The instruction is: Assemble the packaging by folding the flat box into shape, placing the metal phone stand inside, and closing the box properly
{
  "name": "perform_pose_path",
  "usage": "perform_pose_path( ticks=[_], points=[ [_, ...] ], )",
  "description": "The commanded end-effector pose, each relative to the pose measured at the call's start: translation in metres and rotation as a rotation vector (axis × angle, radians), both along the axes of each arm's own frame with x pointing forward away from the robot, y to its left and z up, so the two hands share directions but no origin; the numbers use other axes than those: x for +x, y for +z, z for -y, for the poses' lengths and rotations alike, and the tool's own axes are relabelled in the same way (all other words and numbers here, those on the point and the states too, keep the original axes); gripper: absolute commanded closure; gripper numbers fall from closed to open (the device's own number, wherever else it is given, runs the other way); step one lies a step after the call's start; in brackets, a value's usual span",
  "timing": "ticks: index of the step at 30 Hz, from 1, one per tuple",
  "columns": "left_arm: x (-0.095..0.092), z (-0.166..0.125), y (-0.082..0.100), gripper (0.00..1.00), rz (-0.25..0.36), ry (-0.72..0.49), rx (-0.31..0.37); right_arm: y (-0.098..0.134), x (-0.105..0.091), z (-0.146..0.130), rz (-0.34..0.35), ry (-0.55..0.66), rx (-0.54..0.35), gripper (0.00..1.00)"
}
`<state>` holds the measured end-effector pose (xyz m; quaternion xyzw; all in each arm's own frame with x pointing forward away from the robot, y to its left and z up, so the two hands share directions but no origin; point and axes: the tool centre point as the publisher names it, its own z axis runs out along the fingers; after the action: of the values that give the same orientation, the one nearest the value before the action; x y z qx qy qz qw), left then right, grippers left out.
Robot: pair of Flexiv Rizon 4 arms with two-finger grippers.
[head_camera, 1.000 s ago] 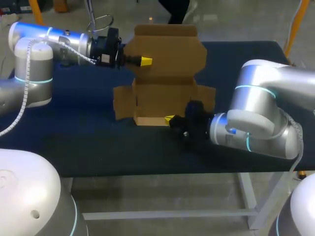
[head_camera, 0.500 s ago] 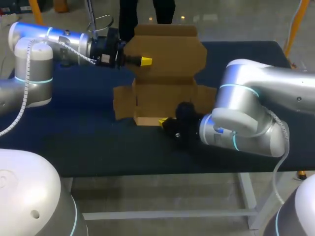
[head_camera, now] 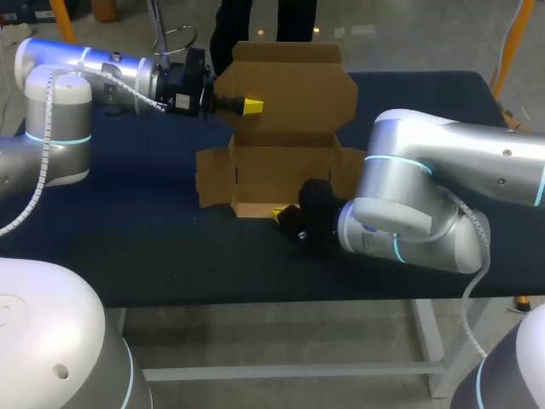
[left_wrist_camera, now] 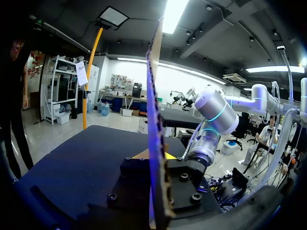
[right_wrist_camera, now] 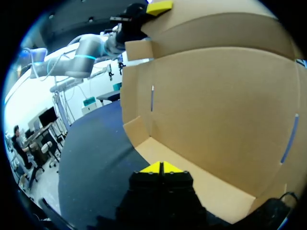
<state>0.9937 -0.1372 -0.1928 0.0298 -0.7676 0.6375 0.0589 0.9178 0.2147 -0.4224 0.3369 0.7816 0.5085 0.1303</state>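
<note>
Shifted leftward, right gripper (head_camera: 279, 213) sits pinched empty by the cardboard box (head_camera: 281, 175), its lid (head_camera: 294, 81) clamped in left gripper (head_camera: 250, 106) (probably light, floppy; hold near creases).

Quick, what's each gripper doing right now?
Left gripper: closed on the upright flap of the brown cardboard box.
Right gripper: closed, holding nothing.
</note>
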Motion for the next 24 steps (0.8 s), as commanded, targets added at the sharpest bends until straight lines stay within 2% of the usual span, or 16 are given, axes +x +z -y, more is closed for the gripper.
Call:
perform_pose_path(
  ticks=[1,19,24],
  points=[
    [0.0005,-0.0015,-0.0015,1.00,0.000,-0.004,0.001,-0.0057,-0.0007,-0.0040,0.022,-0.066,-0.022,1.00],
    [0.0005,-0.0015,-0.0015,1.00,0.000,-0.004,0.001,-0.0096,0.0003,-0.0028,0.015,-0.071,-0.010,1.00],
    [0.0005,-0.0015,-0.0015,1.00,0.000,-0.004,0.001,-0.0045,0.0003,-0.0011,0.031,-0.068,-0.003,1.00]
  ],
)
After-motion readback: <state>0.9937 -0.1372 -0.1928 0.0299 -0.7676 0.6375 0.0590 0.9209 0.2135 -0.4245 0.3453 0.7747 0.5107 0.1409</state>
